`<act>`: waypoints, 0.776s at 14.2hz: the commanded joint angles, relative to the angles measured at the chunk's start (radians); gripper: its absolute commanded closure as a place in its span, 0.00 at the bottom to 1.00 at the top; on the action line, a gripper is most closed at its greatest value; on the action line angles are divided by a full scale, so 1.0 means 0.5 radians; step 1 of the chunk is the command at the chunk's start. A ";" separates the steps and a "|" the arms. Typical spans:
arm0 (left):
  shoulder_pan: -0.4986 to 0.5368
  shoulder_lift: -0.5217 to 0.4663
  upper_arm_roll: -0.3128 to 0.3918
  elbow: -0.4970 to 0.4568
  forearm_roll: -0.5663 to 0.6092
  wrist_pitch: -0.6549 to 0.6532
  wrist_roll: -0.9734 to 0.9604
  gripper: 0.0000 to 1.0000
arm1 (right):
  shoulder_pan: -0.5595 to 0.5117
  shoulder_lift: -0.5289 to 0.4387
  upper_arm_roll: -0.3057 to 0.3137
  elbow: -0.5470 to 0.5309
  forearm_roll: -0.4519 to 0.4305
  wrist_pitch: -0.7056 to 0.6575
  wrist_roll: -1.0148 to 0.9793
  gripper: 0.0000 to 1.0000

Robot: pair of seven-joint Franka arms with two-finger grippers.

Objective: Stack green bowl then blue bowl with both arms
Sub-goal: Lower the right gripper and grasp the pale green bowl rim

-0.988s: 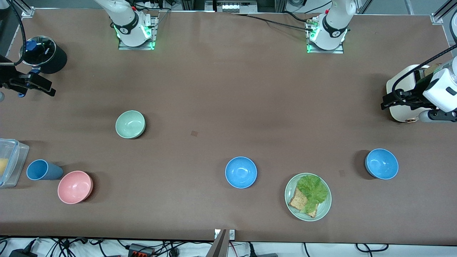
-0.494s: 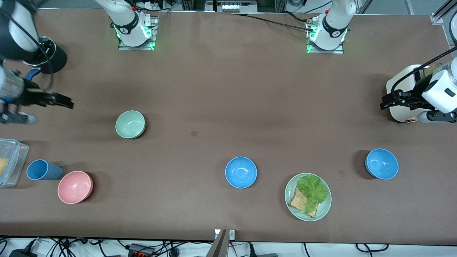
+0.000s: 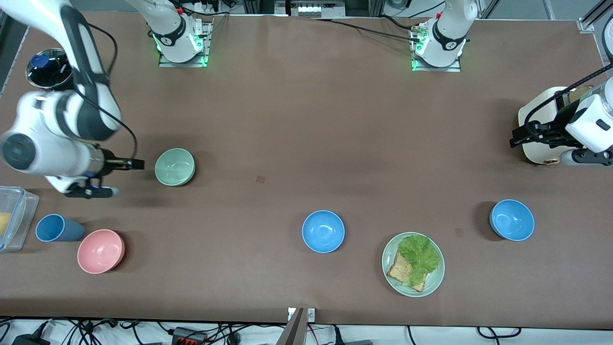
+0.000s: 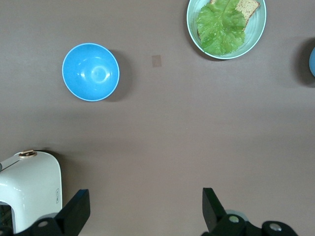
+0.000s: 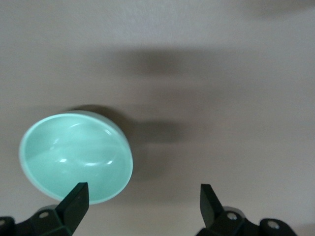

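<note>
Bowls sit apart on the brown worktop (image 3: 297, 124). The green bowl (image 3: 175, 166) is toward the right arm's end. One blue bowl (image 3: 323, 231) sits near the middle, at about 4 o'clock from the green bowl and nearer the front camera. The other blue bowl (image 3: 512, 220) is toward the left arm's end. A pale green plate (image 3: 433, 280) with bread and lettuce lies between the two blue bowls, a bit nearer the front camera.

The right tool (image 3: 136, 164) is just beside the green bowl, at its 9 o'clock. Its two fingers are spread wide and hold nothing. In the right wrist view one finger (image 5: 74, 201) is at the bowl's rim.

The left tool (image 3: 519, 135) waits over the left arm's end of the worktop, beside a white toaster (image 3: 539, 103). Its fingers are spread wide too and hold nothing
</note>
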 commanded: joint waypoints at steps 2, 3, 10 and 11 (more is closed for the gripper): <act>0.009 0.032 -0.005 0.071 -0.047 -0.049 -0.011 0.00 | 0.015 0.141 0.047 -0.015 -0.003 0.033 0.017 0.13; 0.009 0.032 -0.005 0.071 -0.047 -0.049 -0.008 0.00 | 0.015 0.178 0.047 -0.015 0.006 0.039 0.017 0.14; 0.009 0.032 -0.005 0.071 -0.047 -0.046 -0.008 0.00 | 0.043 0.298 0.051 0.004 0.052 0.152 0.026 0.89; 0.009 0.032 -0.005 0.071 -0.047 -0.049 -0.008 0.00 | 0.046 0.298 0.054 0.007 0.077 0.146 0.038 1.00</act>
